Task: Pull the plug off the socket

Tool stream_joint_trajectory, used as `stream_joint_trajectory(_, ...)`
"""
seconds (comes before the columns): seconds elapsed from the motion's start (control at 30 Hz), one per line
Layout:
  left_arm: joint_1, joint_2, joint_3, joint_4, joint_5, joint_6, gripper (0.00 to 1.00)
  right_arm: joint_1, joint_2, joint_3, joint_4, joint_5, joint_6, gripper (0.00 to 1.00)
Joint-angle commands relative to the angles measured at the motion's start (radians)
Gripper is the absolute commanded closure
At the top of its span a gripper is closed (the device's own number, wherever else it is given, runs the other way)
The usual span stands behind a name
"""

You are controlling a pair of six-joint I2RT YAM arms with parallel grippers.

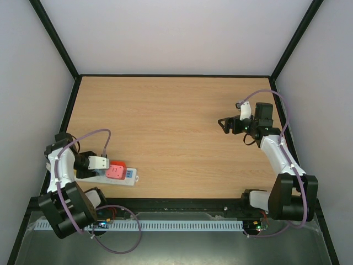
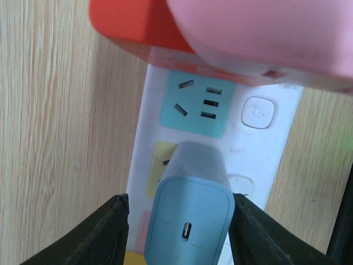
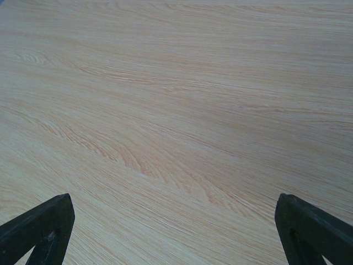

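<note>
The socket (image 2: 265, 154) is a long white power strip with pastel outlet faces, lying on the wooden table near its front left corner (image 1: 130, 177). A light blue plug (image 2: 190, 221) with a small port in its top face sits in the yellow outlet. My left gripper (image 2: 179, 199) straddles this plug. Its right finger (image 2: 259, 232) touches the plug's side, while a gap shows between the left finger (image 2: 105, 232) and the plug. In the top view the left gripper (image 1: 99, 163) hides the plug. My right gripper (image 1: 223, 124) hovers open over bare wood at the far right, its jaws (image 3: 172, 201) holding nothing.
A bigger red and pink adapter (image 2: 231, 38) is plugged into the strip just beyond the blue outlet face (image 2: 196, 105); it also shows in the top view (image 1: 116, 172). A white switch button (image 2: 258, 112) sits beside that face. Black frame rails and grey walls bound the table.
</note>
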Motion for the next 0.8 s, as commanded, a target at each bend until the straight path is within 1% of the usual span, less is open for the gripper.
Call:
stream_joint_trajectory(0.0,0.003,0.007,-0.012,0.001,0.034,0.014,0.51,0.005,-0.012,-0.005,-0.012,0.002,-0.011,0.02)
stream_joint_trajectory(0.13,0.0,0.007,-0.021,0.019,0.064,0.002,0.59,0.006,-0.01,-0.004,-0.01,0.002,-0.01,0.02)
stream_joint_trajectory(0.37,-0.062,-0.003,-0.064,0.125,0.067,-0.087,0.72,0.006,-0.006,-0.005,-0.01,0.001,-0.009,0.02)
stream_joint_trajectory(0.47,-0.088,0.005,-0.058,0.156,0.089,-0.137,0.74,0.006,-0.003,-0.004,-0.01,0.002,-0.009,0.02)
stream_joint_trajectory(0.57,-0.138,0.019,-0.052,0.21,0.114,-0.205,0.74,0.006,-0.001,-0.002,-0.009,0.0,-0.007,0.02)
stream_joint_trajectory(0.77,-0.321,0.111,-0.024,0.31,0.135,-0.385,0.74,0.005,-0.002,-0.001,-0.01,0.001,-0.007,0.02)
